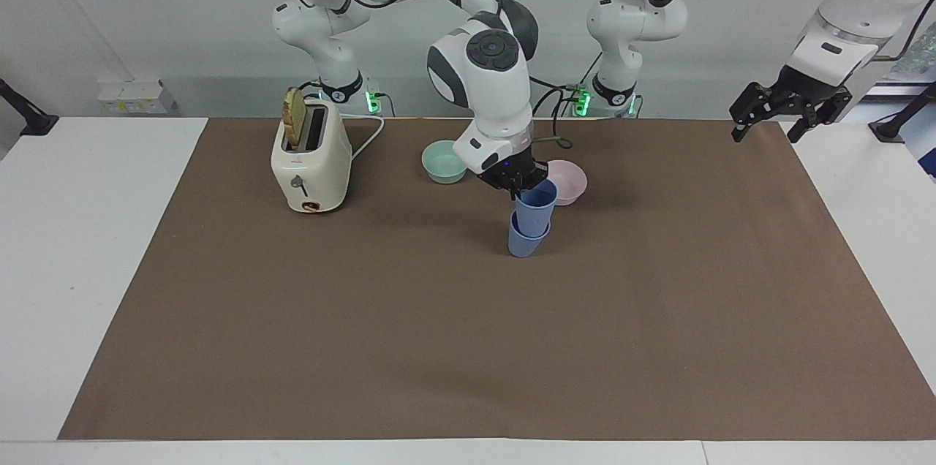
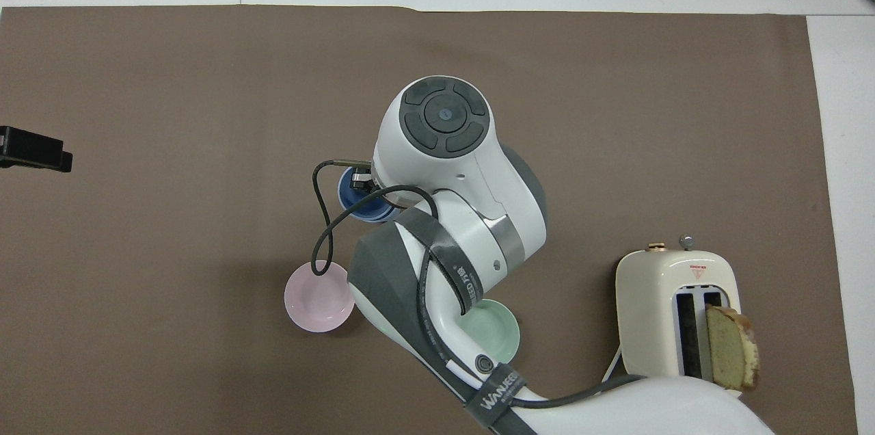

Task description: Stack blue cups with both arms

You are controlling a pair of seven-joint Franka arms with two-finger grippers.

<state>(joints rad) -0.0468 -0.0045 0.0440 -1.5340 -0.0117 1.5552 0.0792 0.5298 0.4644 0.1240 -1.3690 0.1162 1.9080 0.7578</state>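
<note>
Facing view: right end effector [image 1: 521,187] clamped on upper blue cup [image 1: 535,206] rim, nested in lower blue cup [image 1: 521,241]. Light, rigid, slippery plastic; rim hold suits. Left end effector [image 1: 790,114] open, waiting.

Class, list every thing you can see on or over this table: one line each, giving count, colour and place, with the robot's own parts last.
blue cups: two, periwinkle blue, mid-mat; one nested tilted in the other, which stands on the mat.
pink bowl: one, pale pink, beside the cups, nearer to the robots.
green bowl: one, pale teal-green, between toaster and pink bowl.
toaster: one, cream, toward the right arm's end; a greenish slice sticks up from one slot.
mat: one, brown, covering the white table.
right gripper: one, black, shut on the upper cup's rim.
left gripper: one, black, open, waiting over the mat's edge at the left arm's end.
</note>
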